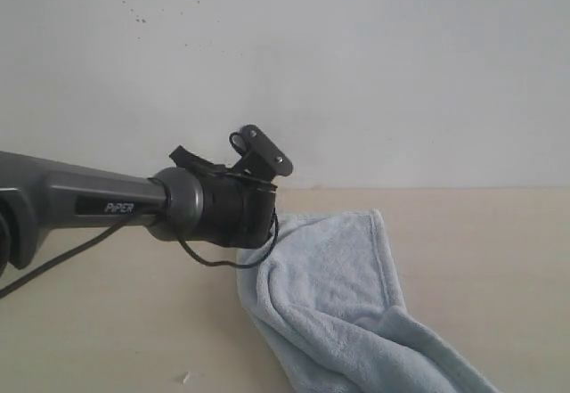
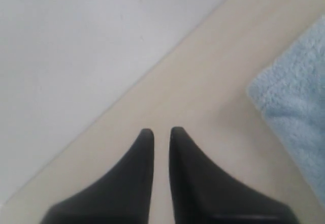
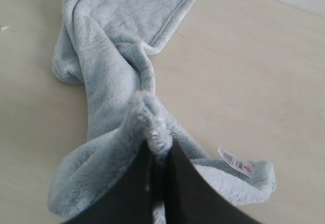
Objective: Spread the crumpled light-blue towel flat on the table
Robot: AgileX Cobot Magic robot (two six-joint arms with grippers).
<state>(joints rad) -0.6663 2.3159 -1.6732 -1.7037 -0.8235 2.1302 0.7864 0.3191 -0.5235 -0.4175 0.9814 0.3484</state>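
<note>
The towel lies bunched and twisted on the table, soft, light and floppy; best taken by hem corners, such as the one by the care label. The right gripper is clamped on a raised fold. The left gripper, jaws nearly closed, empty, hangs over bare table beside it, its arm level.

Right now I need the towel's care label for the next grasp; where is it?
In the right wrist view, the care label lies on the table at a towel corner, beside the right gripper's shut jaws.
</note>
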